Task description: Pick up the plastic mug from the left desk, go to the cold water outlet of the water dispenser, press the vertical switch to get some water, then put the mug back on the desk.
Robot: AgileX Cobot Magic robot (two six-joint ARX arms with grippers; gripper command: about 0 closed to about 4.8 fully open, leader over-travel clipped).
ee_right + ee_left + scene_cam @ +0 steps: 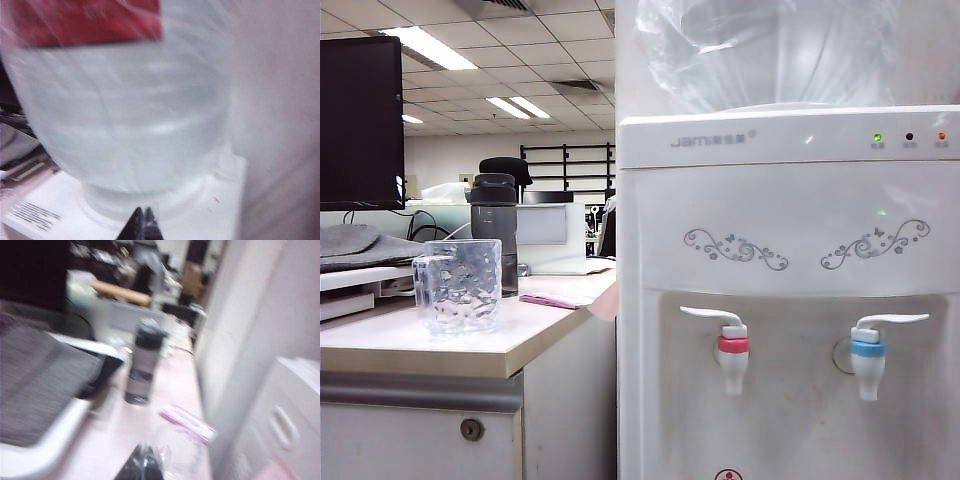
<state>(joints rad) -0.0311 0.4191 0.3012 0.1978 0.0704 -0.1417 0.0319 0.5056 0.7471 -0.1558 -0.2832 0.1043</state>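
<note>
Plastic mug: the plastic mug (458, 285) stands upright on the tabletop of the left desk (440, 350), near its front edge, and it looks empty. In the left wrist view it (179, 450) is a blurred clear shape beyond the jaw tips.
Neighbours: a smoky-grey bottle (494, 232) with a black cap stands just behind the mug; a pink leaflet (552, 298) lies beside it.
Left gripper: the left gripper (143, 465) is held high, well away from the mug; its jaws are closed together and grip nothing.
Right gripper: the right gripper (143, 223) is up near the big water bottle (125, 110) on top of the water dispenser (790, 250); its jaws are closed and empty too.
Dispenser: the cold water outlet (868, 362) with the blue collar is free, and its vertical switch (892, 321) is not touched by anything.
Progress: I judge that the task is at the very beginning, because no step shows as done.
Left to do: open the jaws and take the mug, carry it under the blue tap, press the lever, then put the mug back on the tabletop.
</note>
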